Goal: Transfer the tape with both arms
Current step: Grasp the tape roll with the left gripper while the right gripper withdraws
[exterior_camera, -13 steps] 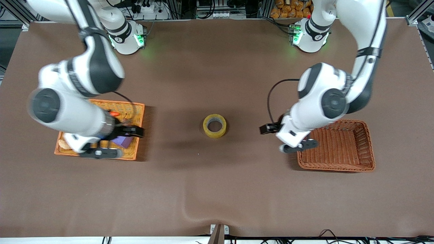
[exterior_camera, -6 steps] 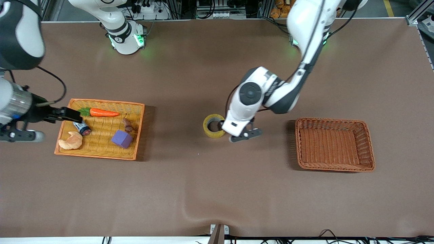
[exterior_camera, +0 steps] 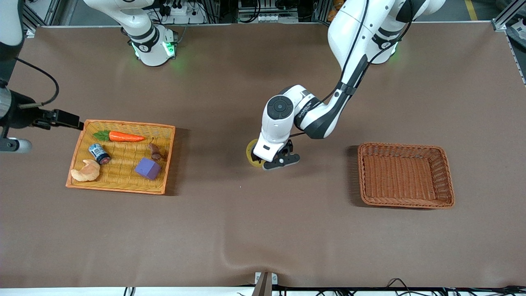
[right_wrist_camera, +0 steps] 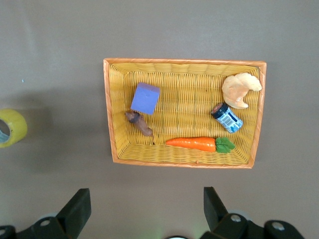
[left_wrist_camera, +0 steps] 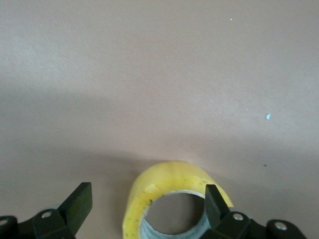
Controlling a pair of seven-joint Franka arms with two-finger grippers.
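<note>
The tape (exterior_camera: 250, 151), a yellow ring with a pale core, lies flat at the middle of the table. It also shows in the left wrist view as the tape (left_wrist_camera: 169, 181) and at the edge of the right wrist view as the tape (right_wrist_camera: 11, 128). My left gripper (exterior_camera: 273, 158) (left_wrist_camera: 145, 205) is low over it and open. One of its fingers (left_wrist_camera: 214, 201) stands over the ring's rim, the other outside the ring. My right gripper (exterior_camera: 8, 144) (right_wrist_camera: 144, 204) hangs open and empty, high above the table beside the yellow tray.
A yellow wicker tray (exterior_camera: 123, 123) toward the right arm's end holds a carrot (exterior_camera: 121, 136), a small can (exterior_camera: 99, 153), a croissant (exterior_camera: 85, 170), a purple cube (exterior_camera: 147, 168) and a small brown piece (exterior_camera: 155, 151). An empty brown basket (exterior_camera: 404, 203) stands toward the left arm's end.
The left arm swung from beside the brown basket to the tape and came down over it. The right arm lifted off the yellow tray and drew away toward the table's end.
</note>
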